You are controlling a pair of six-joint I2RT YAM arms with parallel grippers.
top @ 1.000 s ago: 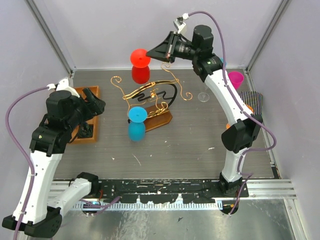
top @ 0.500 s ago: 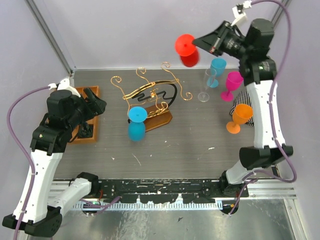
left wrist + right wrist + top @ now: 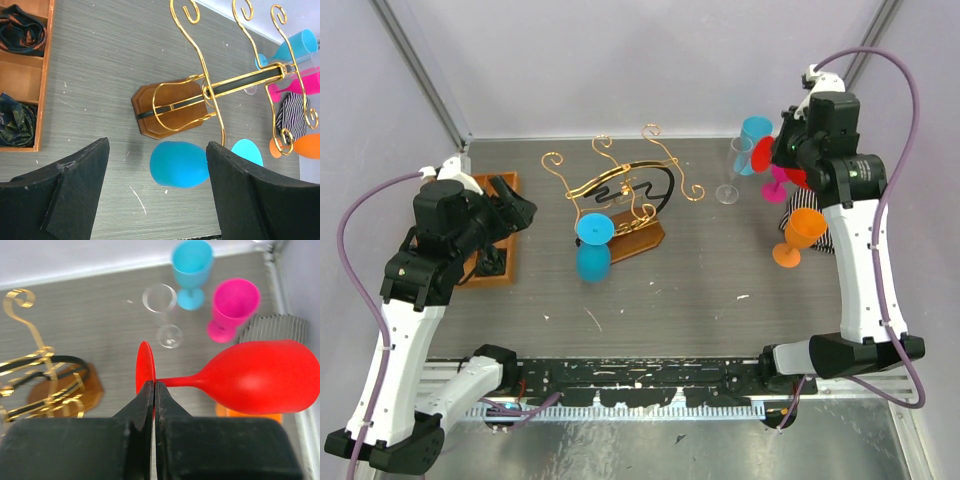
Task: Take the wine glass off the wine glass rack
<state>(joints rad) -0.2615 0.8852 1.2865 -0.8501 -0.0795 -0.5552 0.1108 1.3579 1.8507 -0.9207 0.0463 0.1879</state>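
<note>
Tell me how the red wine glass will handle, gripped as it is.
The right gripper pinches only the thin foot of the red wine glass, so it may pivot or slip. It looks like opaque plastic: probably light, not brittle. Laid sideways, its round bowl would likely roll.

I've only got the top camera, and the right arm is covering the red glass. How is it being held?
Observer: The right gripper is shut on the foot of the red wine glass, which lies sideways.
Operator: And on the left?
Observer: The left gripper is open and empty, facing the blue wine glass at the wine glass rack.
Operator: Anything that arm hides?
Observer: Dark patterned cloths in the compartments of the wooden tray.
</note>
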